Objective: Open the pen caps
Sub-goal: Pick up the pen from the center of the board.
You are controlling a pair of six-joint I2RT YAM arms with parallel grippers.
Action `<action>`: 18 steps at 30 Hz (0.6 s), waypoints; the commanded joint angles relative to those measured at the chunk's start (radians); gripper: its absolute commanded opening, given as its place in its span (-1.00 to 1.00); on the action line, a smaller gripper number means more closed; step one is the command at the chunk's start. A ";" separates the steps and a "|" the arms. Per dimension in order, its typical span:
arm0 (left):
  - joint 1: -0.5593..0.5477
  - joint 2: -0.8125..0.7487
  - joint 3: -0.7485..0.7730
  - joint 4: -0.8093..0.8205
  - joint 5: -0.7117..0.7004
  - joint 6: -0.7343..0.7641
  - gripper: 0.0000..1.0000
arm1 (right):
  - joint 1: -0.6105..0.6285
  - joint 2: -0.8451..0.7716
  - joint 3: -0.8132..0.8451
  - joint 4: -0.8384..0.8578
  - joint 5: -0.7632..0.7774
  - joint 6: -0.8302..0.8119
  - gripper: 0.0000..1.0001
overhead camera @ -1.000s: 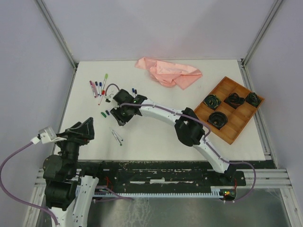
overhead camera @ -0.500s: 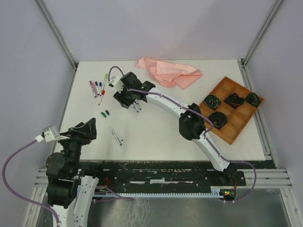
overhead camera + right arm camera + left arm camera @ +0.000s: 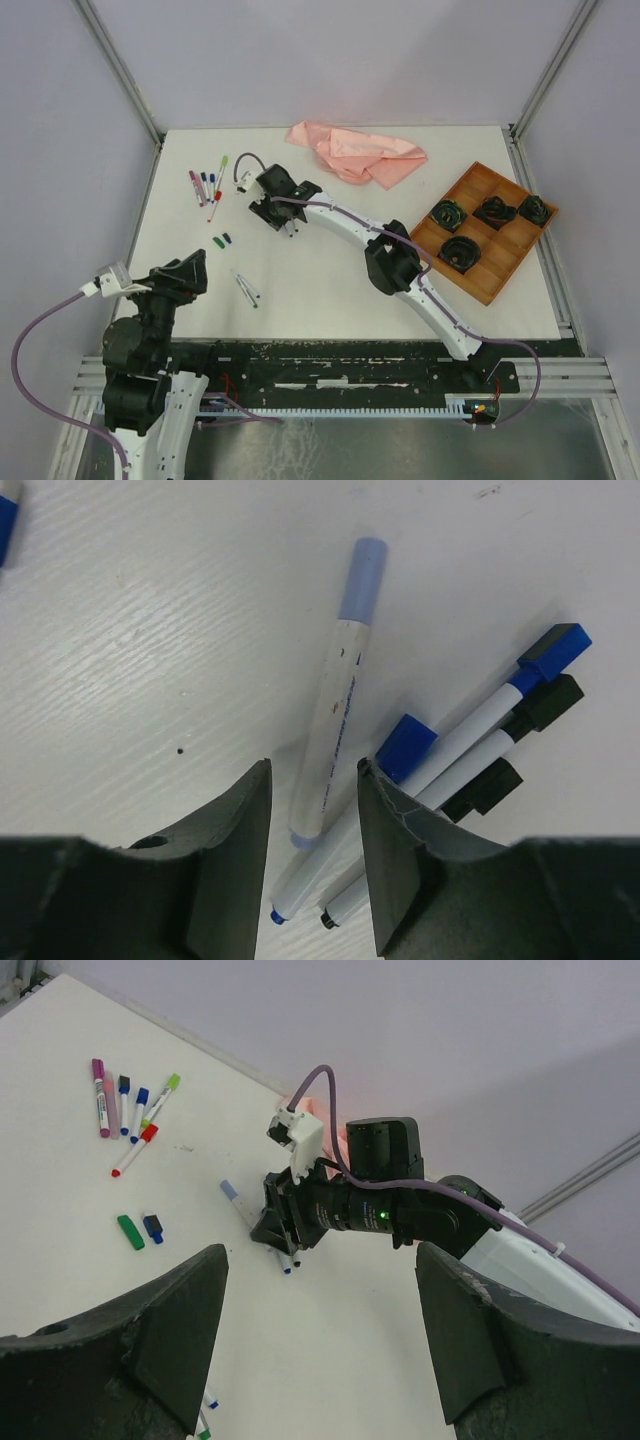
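Trouble, I reckon, if the right gripper (image 3: 312, 780) closes now: its parted fingers straddle the tail of a white barrel (image 3: 325, 740), and the neighbouring pens (image 3: 470, 725) run under one finger, so it could pinch several. The pale-blue cap (image 3: 362, 578) sits on the barrel's other end. The right arm stretches far-left; the left gripper (image 3: 320, 1253) hangs wide and empty, near-left.

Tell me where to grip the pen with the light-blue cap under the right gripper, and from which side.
Grip the light-blue-capped pen on its white barrel just below the cap, right gripper coming straight down. It lies flat on the table with both flanks bare there; lower down, two capped pens crowd it on one side. That leaves the cap free to pull.
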 commanded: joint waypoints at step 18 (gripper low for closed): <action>0.006 0.002 -0.008 0.048 0.024 -0.028 0.64 | -0.018 -0.005 -0.002 0.015 -0.032 0.016 -0.37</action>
